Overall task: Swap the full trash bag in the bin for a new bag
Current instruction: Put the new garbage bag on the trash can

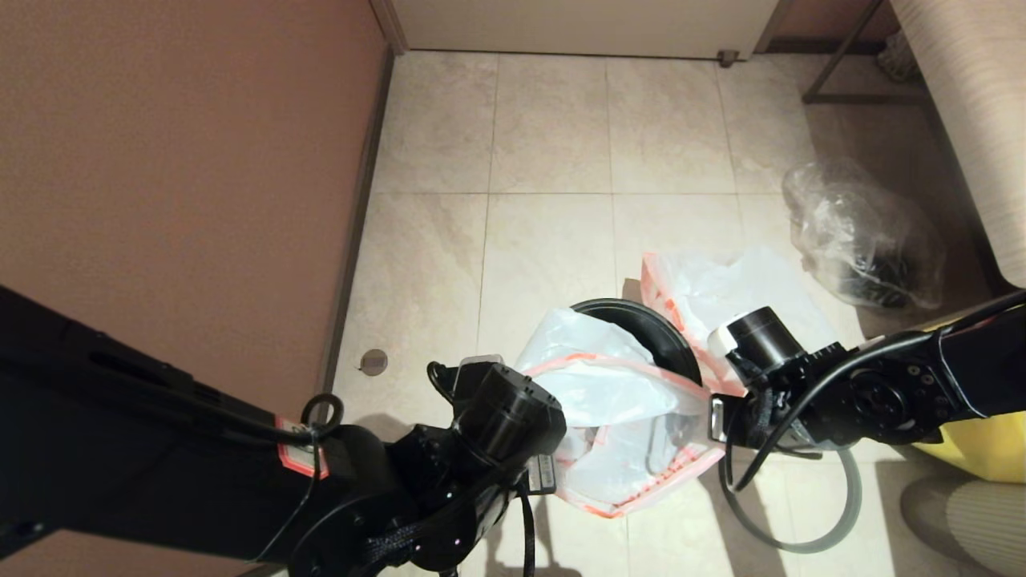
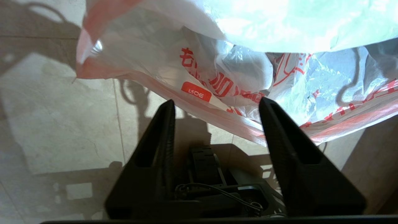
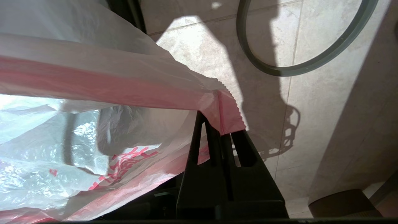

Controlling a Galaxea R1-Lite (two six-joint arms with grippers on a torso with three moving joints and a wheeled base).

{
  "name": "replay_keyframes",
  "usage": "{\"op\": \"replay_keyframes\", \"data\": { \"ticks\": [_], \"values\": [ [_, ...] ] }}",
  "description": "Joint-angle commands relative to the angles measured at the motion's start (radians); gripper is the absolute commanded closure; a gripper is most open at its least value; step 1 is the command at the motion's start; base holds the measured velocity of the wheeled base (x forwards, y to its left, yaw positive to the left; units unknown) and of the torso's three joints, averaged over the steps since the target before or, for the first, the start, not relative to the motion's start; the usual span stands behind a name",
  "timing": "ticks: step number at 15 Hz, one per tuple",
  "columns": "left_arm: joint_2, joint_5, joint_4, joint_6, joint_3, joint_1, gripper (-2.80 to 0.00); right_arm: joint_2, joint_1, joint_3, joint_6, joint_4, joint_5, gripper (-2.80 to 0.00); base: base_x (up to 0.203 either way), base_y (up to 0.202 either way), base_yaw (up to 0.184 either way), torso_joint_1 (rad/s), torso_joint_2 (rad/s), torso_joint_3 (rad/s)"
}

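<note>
On my left there is a brown wall (image 1: 176, 160), and the floor (image 1: 553, 144) in front of me has pale tiles. A small round drain cover (image 1: 373, 362) sits in the floor close to the wall.

My left pincer (image 2: 216, 107) is low beside the bag, on its left side. Its two fingers (image 2: 155, 146) stand apart, and the lower pink edge of the bag passes just in front of the tips. I cannot tell if they touch the plastic; nothing is between them.

In the middle hangs the new bag (image 1: 625, 425), thin white plastic with an orange-pink edge and red characters. It is stretched open between my two arms, above the floor and in front of the bin (image 1: 649, 332). The bin is black and round; only the far part of its rim shows behind the bag.

My right pincer (image 3: 222, 129) is on the right side of the bag. Its fingers are pressed together on the pink corner of the bag's edge and hold it up.

Under my right arm the grey rim ring (image 1: 809, 521) lies flat on the floor, apart from the bin. Behind the bin lies the full trash bag (image 1: 721, 288), white with the same pink edge. Farther right, near the striped furniture (image 1: 970, 104), a clear bag (image 1: 862, 236) with dark contents sits on the floor. At the right edge I see a piece of yellow sack (image 1: 982, 445).
</note>
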State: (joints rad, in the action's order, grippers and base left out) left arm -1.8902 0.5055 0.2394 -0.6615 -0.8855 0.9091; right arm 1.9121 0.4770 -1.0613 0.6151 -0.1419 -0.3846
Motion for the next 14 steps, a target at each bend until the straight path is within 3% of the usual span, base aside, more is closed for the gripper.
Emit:
{"op": "replay_keyframes", "data": {
  "ticks": [1,7,8,14],
  "values": [
    [-0.030,0.002,0.002,-0.004,-0.006,0.003,0.00,0.011,-0.001,-0.006,0.002,0.000,-0.002,0.00,0.000,0.000,0.000,0.000,0.00,0.000],
    [-0.177,-0.006,0.020,-0.018,-0.097,-0.055,0.00,0.012,-0.003,-0.025,-0.009,0.022,-0.002,0.00,0.000,0.000,0.000,0.000,0.00,0.000],
    [-0.191,-0.007,0.035,-0.029,-0.110,-0.068,-2.80,0.011,-0.003,-0.029,-0.009,0.021,-0.002,0.00,0.000,0.000,0.000,0.000,0.00,0.000],
    [-0.183,-0.007,0.069,-0.033,-0.092,-0.061,-2.80,0.011,-0.005,-0.031,-0.009,0.021,-0.002,0.00,0.000,0.000,0.000,0.000,0.00,0.000]
  ]
}}
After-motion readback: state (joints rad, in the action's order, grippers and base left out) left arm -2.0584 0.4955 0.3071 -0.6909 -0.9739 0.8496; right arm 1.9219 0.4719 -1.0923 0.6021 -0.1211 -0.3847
